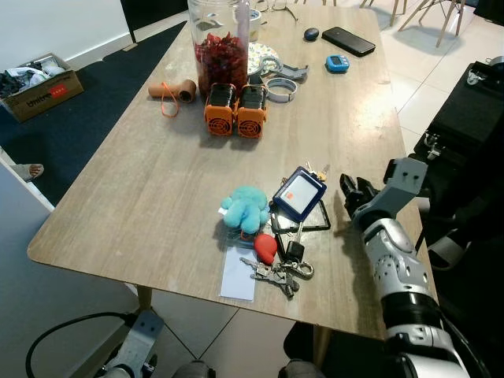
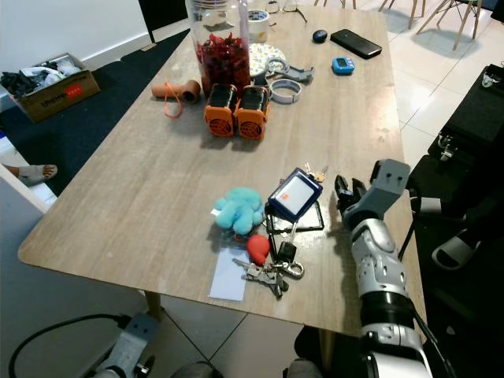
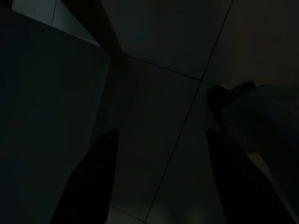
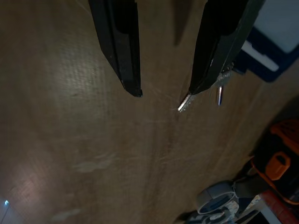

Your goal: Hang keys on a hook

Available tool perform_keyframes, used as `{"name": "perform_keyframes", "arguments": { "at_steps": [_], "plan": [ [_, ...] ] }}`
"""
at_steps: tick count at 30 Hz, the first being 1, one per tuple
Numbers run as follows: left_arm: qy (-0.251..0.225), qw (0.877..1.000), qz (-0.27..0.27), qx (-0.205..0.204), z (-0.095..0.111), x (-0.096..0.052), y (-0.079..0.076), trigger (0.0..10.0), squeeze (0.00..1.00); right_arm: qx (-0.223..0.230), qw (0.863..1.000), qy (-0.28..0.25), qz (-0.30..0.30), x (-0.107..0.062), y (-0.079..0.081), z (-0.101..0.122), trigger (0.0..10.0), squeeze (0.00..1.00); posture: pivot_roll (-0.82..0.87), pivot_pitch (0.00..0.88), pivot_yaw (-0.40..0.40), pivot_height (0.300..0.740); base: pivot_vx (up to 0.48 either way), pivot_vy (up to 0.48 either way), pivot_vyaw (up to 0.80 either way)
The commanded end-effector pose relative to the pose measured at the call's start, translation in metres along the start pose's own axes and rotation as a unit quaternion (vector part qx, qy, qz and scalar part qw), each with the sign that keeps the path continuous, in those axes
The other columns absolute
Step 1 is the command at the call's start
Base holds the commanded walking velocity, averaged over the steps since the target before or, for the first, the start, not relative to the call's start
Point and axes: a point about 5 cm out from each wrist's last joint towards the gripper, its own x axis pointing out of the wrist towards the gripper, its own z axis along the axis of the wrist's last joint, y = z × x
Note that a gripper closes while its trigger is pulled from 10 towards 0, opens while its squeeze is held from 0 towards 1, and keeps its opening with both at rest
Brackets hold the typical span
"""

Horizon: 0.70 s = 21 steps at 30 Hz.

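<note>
Right claw [image 1: 348,191] low over counter [image 1: 157,197], fingers parted, gripping nothing. Keys [image 1: 277,272] lie on counter beside blue badge holder [image 1: 299,194], just left of that claw. Left claw [image 3: 159,182] in dark, prob. open, empty.

On the wooden surface [image 1: 150,197] stand two orange packs [image 1: 236,110] before a jar of red pieces [image 1: 219,47]. A black phone [image 1: 348,41] and a small blue timer [image 1: 337,64] lie far behind. A cardboard box [image 1: 39,87] sits on the floor.
</note>
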Motion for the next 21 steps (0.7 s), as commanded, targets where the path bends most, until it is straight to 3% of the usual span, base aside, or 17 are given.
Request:
{"name": "perform_keyframes", "arguments": {
  "at_steps": [1, 2, 4, 8, 9, 10, 11, 13, 16, 21],
  "plan": [
    [0.013, 1.0, -0.005, 0.003, -0.007, -0.002, -0.004, 10.0, 0.06, 0.015, 1.0, 0.011, 0.002, 0.001, 0.001, -0.007, 10.0, 0.0, 0.05, 0.111, 0.021, 0.74, 0.0, 0.0, 0.0],
    [0.013, 1.0, -0.005, 0.003, -0.007, -0.002, -0.004, 10.0, 0.06, 0.015, 1.0, 0.011, 0.002, 0.001, 0.001, -0.007, 10.0, 0.0, 0.05, 0.111, 0.021, 0.74, 0.0, 0.0, 0.0],
    [0.012, 1.0, -0.004, 0.005, -0.006, -0.001, -0.003, 10.0, 0.06, 0.013, 1.0, 0.017, 0.002, 0.006, 0.003, -0.009, 10.0, 1.0, 0.05, 0.112, 0.02, 0.74, 0.0, 0.0, 0.0],
    [0.012, 1.0, -0.003, 0.006, -0.005, -0.001, -0.003, 10.0, 0.07, 0.016, 1.0, 0.023, 0.0, 0.012, 0.009, -0.009, 10.0, 1.0, 0.05, 0.109, 0.02, 0.74, 0.0, 0.0, 0.0],
    [0.012, 1.0, -0.003, 0.007, -0.005, -0.001, -0.003, 10.0, 0.07, 0.019, 1.0, 0.023, 0.002, 0.014, 0.012, -0.007, 10.0, 0.87, 0.05, 0.11, 0.02, 0.74, 0.0, 0.0, 0.0],
    [0.012, 1.0, -0.003, 0.007, -0.005, -0.001, -0.003, 10.0, 0.07, 0.019, 1.0, 0.023, 0.002, 0.014, 0.012, -0.007, 10.0, 0.87, 0.05, 0.11, 0.02, 0.74, 0.0, 0.0, 0.0],
    [0.012, 1.0, 0.0, -0.002, -0.005, -0.001, -0.003, 10.0, 0.07, 0.023, 0.999, 0.03, 0.02, 0.017, 0.019, -0.006, 10.0, 0.0, 0.06, 0.11, 0.019, 0.74, 0.0, 0.0, 0.0],
    [0.012, 1.0, 0.005, -0.012, -0.005, -0.001, -0.002, 10.0, 0.07, 0.026, 0.996, 0.05, 0.062, 0.019, 0.037, -0.007, 10.0, 0.0, 0.06, 0.109, 0.018, 0.74, 0.0, 0.0, 0.0],
    [0.011, 1.0, 0.001, -0.005, -0.005, -0.001, -0.002, 10.0, 0.07, 0.015, 0.993, 0.071, 0.091, 0.019, 0.049, -0.012, 10.0, 0.0, 0.06, 0.108, 0.017, 0.74, 0.0, 0.0, 0.0],
    [0.011, 1.0, -0.004, 0.006, -0.004, 0.0, -0.003, 10.0, 0.07, -0.003, 0.989, 0.106, 0.107, 0.017, 0.058, -0.023, 10.0, 0.0, 0.06, 0.108, 0.018, 0.74, 0.0, 0.0, 0.0]
  ]
}}
